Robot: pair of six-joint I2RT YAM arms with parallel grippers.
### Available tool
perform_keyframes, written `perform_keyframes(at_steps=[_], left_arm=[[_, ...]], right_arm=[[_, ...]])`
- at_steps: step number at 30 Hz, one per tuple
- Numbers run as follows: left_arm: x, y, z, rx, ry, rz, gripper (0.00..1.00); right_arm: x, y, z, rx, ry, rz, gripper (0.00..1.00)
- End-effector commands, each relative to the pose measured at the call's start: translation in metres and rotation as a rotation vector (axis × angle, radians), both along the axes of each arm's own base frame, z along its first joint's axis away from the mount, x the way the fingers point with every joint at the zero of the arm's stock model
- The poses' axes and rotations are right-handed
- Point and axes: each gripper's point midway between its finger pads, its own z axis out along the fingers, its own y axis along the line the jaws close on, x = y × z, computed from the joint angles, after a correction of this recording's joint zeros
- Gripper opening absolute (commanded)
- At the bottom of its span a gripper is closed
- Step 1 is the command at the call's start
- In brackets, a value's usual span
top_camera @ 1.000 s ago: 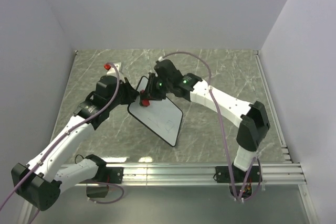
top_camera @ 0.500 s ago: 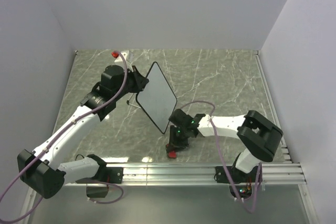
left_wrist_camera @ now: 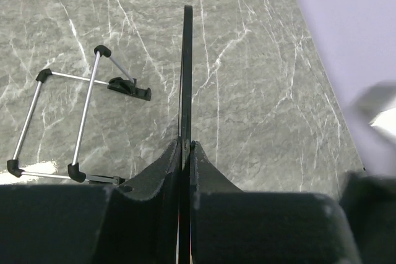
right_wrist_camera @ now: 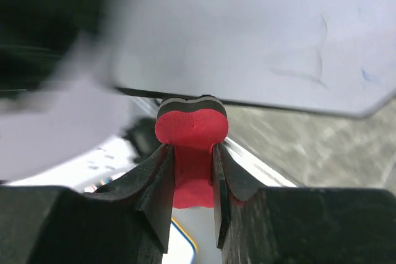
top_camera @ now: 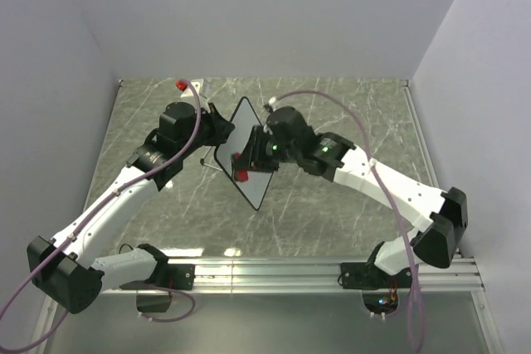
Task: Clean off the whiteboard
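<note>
Pinching the whiteboard [left_wrist_camera: 185, 60] by its edge with left tool [left_wrist_camera: 186, 145], right tool [right_wrist_camera: 192, 150] clamped on red eraser [right_wrist_camera: 192, 127]

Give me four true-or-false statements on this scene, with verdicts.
1. The left pincer is shut on the whiteboard edge. True.
2. The right pincer is empty. False: it grips the red eraser.
3. The stand sits on the table, apart from the whiteboard. True.
4. The whiteboard lies flat on the table. False: it is held up off the table, tilted.
</note>
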Motion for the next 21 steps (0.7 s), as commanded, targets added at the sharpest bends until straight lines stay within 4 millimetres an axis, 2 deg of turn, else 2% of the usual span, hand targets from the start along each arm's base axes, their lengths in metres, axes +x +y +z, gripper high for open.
perform_keyframes(at_steps=[1, 5, 7, 8, 9, 13, 15, 16, 18, 19, 21], left_arm=[[-0.001, 0.001, 0.024, -0.038, -0.072, -0.002, 0.00], [-0.002, 0.000, 0.024, -0.049, -0.065, 0.000, 0.00], [-0.002, 0.000, 0.025, -0.060, -0.060, 0.005, 0.00], [-0.001, 0.000, 0.024, -0.063, -0.057, 0.008, 0.00], [-0.002, -0.001, 0.026, -0.071, -0.057, 0.007, 0.00], [0.000, -0.003, 0.026, -0.101, -0.047, 0.015, 0.00], [0.002, -0.004, 0.029, -0.110, -0.050, 0.017, 0.00], [0.002, -0.005, 0.029, -0.111, -0.046, 0.017, 0.00], [0.004, -0.007, 0.028, -0.106, -0.037, 0.015, 0.00], [0.004, -0.008, 0.030, -0.107, -0.038, 0.013, 0.00], [0.005, -0.010, 0.031, -0.103, -0.035, 0.010, 0.00]], right_arm=[[0.022, -0.021, -0.003, -0.088, -0.030, -0.090, 0.00], [0.037, -0.016, -0.031, -0.099, -0.013, -0.119, 0.00], [0.044, -0.003, -0.030, -0.016, -0.021, -0.125, 0.00], [0.041, -0.002, -0.046, -0.006, 0.002, -0.120, 0.00], [0.047, 0.010, -0.036, 0.078, -0.032, -0.112, 0.00], [0.046, 0.028, -0.050, 0.092, -0.032, -0.123, 0.00], [0.043, 0.036, -0.064, 0.079, -0.022, -0.118, 0.00], [0.037, 0.037, -0.087, 0.055, 0.018, -0.119, 0.00], [0.035, 0.038, -0.106, 0.063, 0.047, -0.130, 0.00], [0.028, 0.032, -0.129, 0.035, 0.095, -0.145, 0.00], [0.028, 0.031, -0.149, 0.018, 0.119, -0.156, 0.00]])
